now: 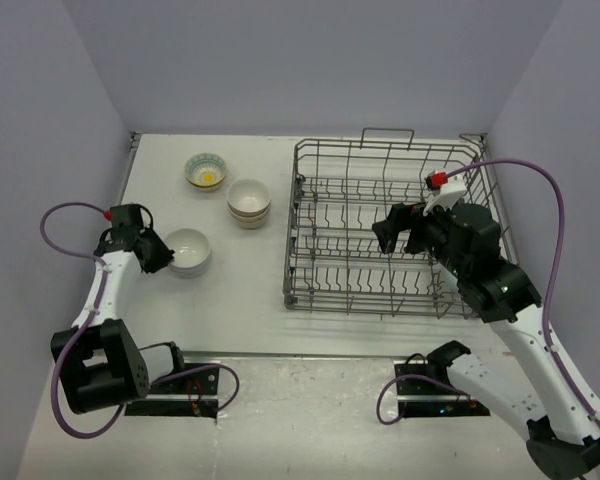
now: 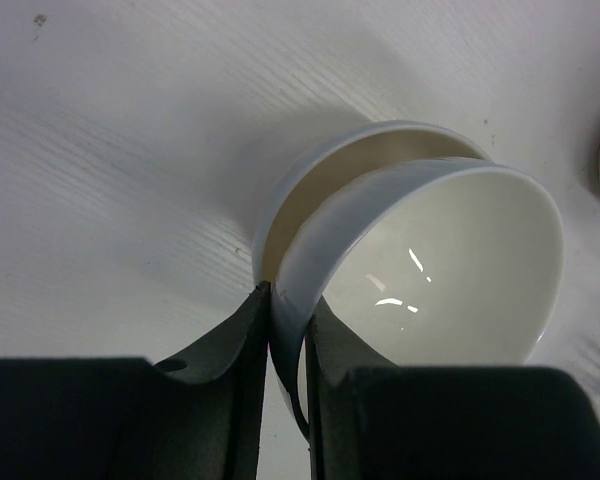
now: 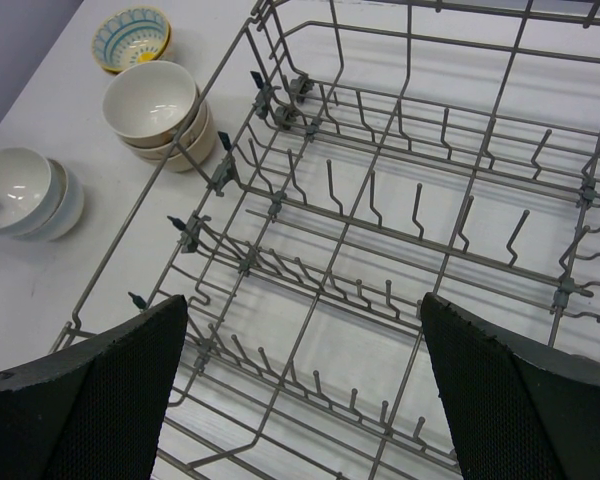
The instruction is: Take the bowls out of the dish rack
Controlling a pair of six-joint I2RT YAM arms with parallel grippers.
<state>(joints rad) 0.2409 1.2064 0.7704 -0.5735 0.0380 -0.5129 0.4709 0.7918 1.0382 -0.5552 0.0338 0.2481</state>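
Left gripper (image 2: 290, 300) straddles white bowl (image 2: 450, 270) rim, left on counter (image 1: 240, 300); clamped or loose, cannot tell. Right gripper (image 3: 302, 305) wide apart over rack (image 3: 380, 225).

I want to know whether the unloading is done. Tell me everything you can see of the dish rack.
The dish rack is a large rectangular basket of thin grey metal wire, with rows of upright tines, small dark clips on the rows and a looped handle on its far side. It stands level on the right half of the white table, and no bowl shows in it. The right gripper hangs over its right part, fingers wide open, apparently not touching it.
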